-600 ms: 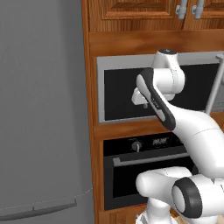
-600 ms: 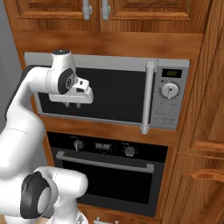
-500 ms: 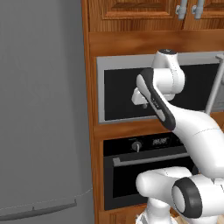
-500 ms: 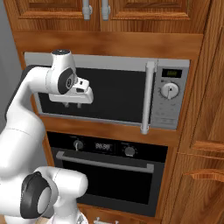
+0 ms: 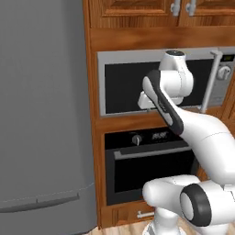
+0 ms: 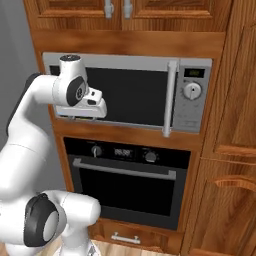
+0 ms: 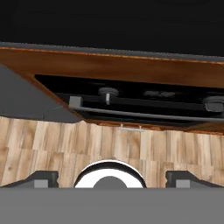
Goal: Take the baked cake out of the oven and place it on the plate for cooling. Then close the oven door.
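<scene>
Oven (image 6: 127,185) built into wooden cabinetry, directly below silver-framed microwave (image 6: 130,92). Oven door (image 6: 125,192) shut, flush with the front; long grey bar handle (image 6: 124,169) runs across its top, just under the control strip with round knobs and small display. Baked cake not visible anywhere, so cannot tell where it lies.

Arm raised in front of the microwave's dark window. Gripper (image 6: 82,118) hangs at the microwave's lower left corner, pointing down, above the oven's control strip and apart from it. In hand view, finger tips (image 7: 43,178) sit far apart at the bottom corners, nothing between them: jaws wide, empty. Same view looks down past oven front (image 7: 131,103) to wooden floor (image 7: 131,148).

Grey refrigerator (image 5: 43,114) stands left of the cabinet column. Upper cabinet doors (image 6: 117,12) closed.
</scene>
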Available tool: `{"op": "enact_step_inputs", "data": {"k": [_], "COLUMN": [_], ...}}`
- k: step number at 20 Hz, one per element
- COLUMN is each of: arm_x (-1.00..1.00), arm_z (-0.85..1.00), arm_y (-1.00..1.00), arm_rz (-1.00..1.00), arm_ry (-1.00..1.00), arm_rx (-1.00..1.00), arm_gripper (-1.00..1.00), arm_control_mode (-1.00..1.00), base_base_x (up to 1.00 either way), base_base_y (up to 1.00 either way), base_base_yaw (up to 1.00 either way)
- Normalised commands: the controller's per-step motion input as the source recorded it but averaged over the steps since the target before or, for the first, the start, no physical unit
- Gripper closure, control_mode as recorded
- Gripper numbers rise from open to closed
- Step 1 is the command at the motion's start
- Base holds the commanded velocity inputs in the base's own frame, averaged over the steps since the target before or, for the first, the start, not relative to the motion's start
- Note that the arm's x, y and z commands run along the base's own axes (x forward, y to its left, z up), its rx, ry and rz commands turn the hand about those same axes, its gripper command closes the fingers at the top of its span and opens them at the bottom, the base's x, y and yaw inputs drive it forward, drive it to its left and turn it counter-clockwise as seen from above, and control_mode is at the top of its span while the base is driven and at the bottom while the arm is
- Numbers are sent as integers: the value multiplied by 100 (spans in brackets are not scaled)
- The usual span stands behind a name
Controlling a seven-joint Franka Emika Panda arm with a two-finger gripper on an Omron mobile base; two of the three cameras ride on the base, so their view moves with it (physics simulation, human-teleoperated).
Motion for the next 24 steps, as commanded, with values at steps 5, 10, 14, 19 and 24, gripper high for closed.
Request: {"op": "enact_step_inputs", "data": {"k": [5,10,14,19,24], "arm_x": [0,0,0,0,0], "arm_z": [0,0,0,0,0], "arm_y": [0,0,0,0,0], "arm_rz": [0,0,0,0,0], "arm_ry": [0,0,0,0,0], "arm_rx": [0,0,0,0,0], "arm_gripper": [-100,-100,-100,-100,-100], "arm_control_mode": [100,100,100,100,100], "base_base_x": [-41,-18,-22,-31,-19], "base_base_y": [-58,-96,-90,-89,-77], "base_base_yaw": [14,45,53,53,50]}}
